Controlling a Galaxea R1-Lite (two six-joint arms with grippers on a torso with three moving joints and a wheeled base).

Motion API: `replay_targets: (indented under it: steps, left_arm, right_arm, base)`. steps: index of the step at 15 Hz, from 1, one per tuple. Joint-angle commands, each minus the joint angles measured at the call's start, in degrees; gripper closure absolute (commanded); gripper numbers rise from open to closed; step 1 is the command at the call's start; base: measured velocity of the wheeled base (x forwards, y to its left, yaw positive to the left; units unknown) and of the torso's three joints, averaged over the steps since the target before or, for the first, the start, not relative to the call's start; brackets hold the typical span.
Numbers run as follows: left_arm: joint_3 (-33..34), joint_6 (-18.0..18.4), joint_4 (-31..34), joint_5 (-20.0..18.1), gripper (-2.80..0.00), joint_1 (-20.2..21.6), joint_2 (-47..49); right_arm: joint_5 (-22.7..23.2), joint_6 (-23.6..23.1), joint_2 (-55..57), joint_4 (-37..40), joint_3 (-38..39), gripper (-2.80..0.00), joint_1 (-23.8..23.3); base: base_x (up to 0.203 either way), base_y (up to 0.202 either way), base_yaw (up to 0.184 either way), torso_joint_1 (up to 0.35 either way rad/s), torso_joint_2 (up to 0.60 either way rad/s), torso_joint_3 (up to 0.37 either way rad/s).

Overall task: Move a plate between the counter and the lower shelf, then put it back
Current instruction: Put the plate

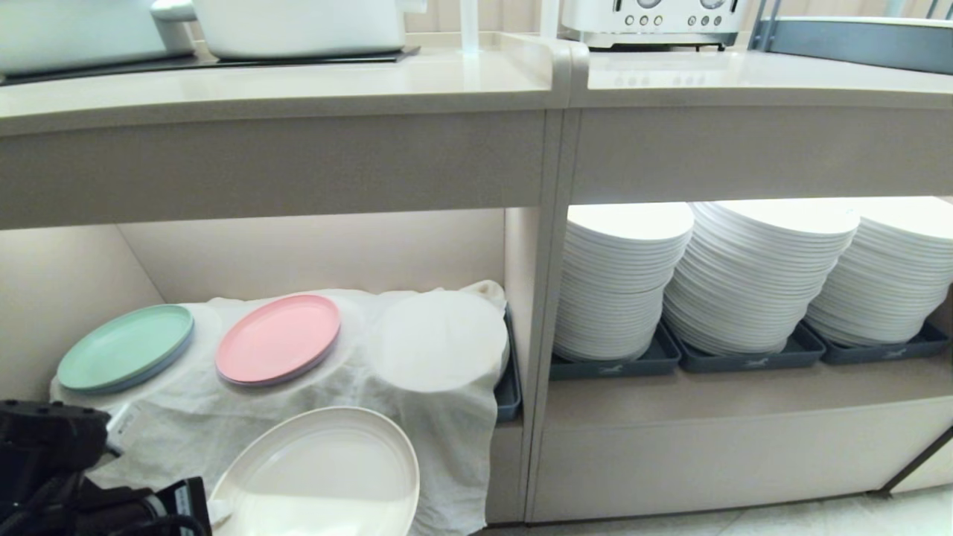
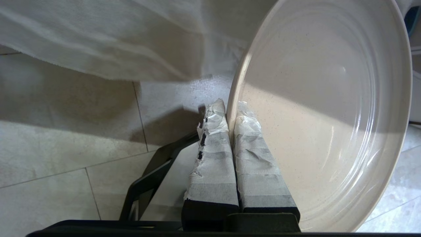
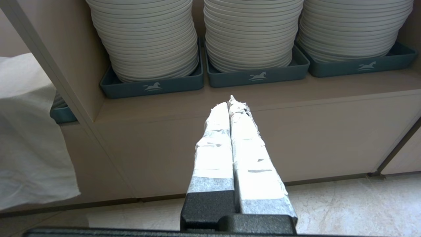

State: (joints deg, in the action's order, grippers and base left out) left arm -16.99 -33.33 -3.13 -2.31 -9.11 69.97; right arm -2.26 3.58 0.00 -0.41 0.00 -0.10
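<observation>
Cream-beige plate (image 1: 320, 476) hangs tilted in front of the lower shelf (image 1: 298, 253), its rim pinched in the left tool (image 2: 230, 108), over the white cloth's (image 1: 447, 417) near edge. Behind it lie a pink plate (image 1: 278, 339) and a mint-green plate (image 1: 125, 348). Right tool (image 3: 230, 102) is closed on nothing, facing white plate stacks (image 3: 250, 33).

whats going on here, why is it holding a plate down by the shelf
The left gripper is shut on the rim of the cream plate, holding it in front of the cloth-draped lower shelf, clear of the cloth. A mint-green plate and a pink plate lie on the cloth. The counter above has no plate on the part in view. The right gripper is shut and empty, pointed at the bay of white plate stacks.
</observation>
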Motion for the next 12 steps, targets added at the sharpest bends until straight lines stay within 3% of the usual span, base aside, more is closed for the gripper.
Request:
replay_targets:
  steps: [1, 8, 12]
  left_arm:
    - [1.32, 0.82, -0.03, -0.90, 0.00, 2.04, -2.45]
    - [4.36, 6.46, 0.06, -4.07, 0.00, 7.27, -6.49]
    - [4.16, 7.14, 0.06, -3.93, 0.00, 6.56, -6.78]
  right_arm:
    - [-0.03, 0.02, 0.00, -0.02, 0.00, 0.00, 0.01]
    - [-0.03, 0.02, 0.00, -0.02, 0.00, 0.00, 0.01]
    - [-0.03, 0.02, 0.00, -0.02, 0.00, 0.00, 0.01]
  base:
    - [0.000, 0.000, 0.000, 0.000, 0.00, 0.000]
    - [0.000, 0.000, 0.000, 0.000, 0.00, 0.000]
    - [0.000, 0.000, 0.000, 0.000, 0.00, 0.000]
